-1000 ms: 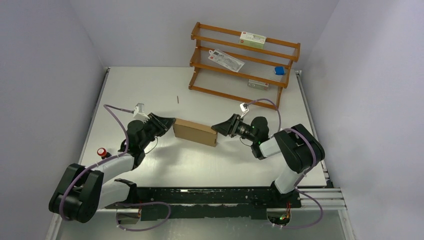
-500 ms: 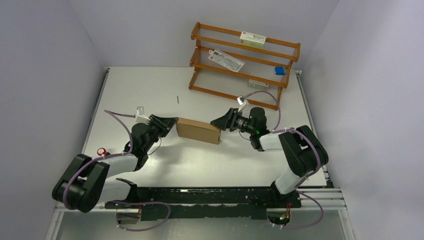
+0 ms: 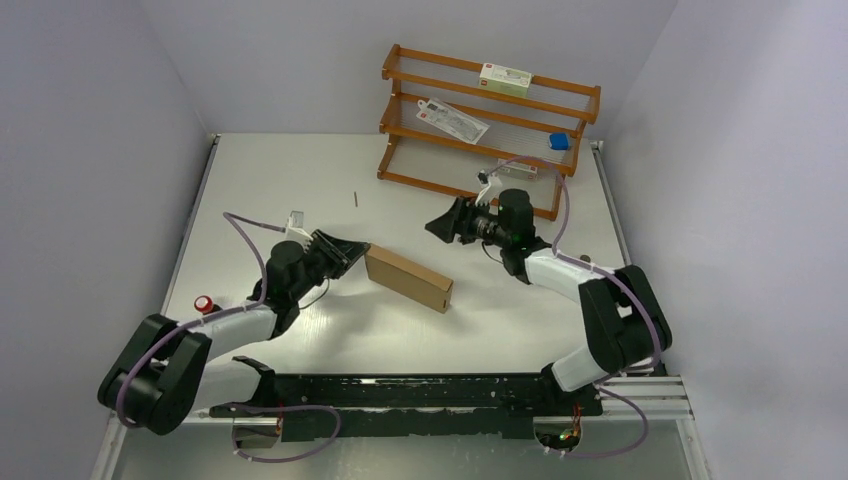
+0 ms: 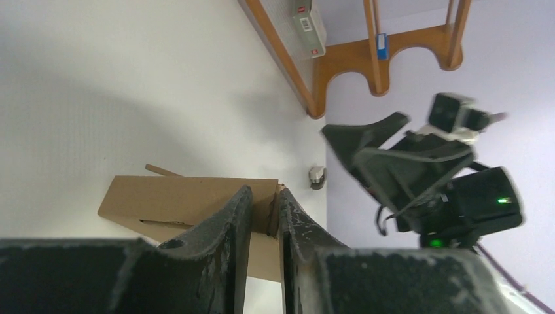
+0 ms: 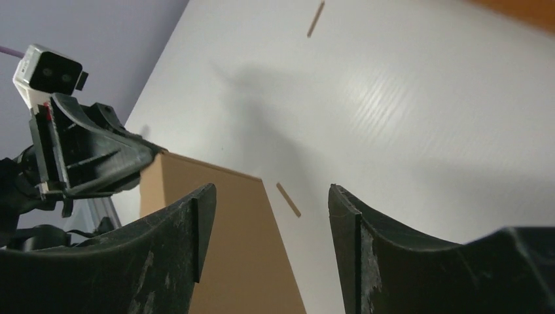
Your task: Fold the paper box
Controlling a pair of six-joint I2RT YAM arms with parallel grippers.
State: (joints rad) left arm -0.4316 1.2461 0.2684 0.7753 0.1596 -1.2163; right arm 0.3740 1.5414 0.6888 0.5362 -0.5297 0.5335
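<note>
Brown matte cardboard forms the shallow rectangular paper box held up above the centre of the smooth white worktop, its nine-o'clock end pinched in the black left hand while the black right hand gapes empty toward one o'clock; light, stiff, crushable, it probably wants edge grips.

The left arm and the right arm have white shells and black joints. A purple cable loops along each one. The left gripper and the right gripper are black, their wedge-shaped fingers scuffed grey. Each wrist carries a small white camera block; a green light glows on the right one.
</note>
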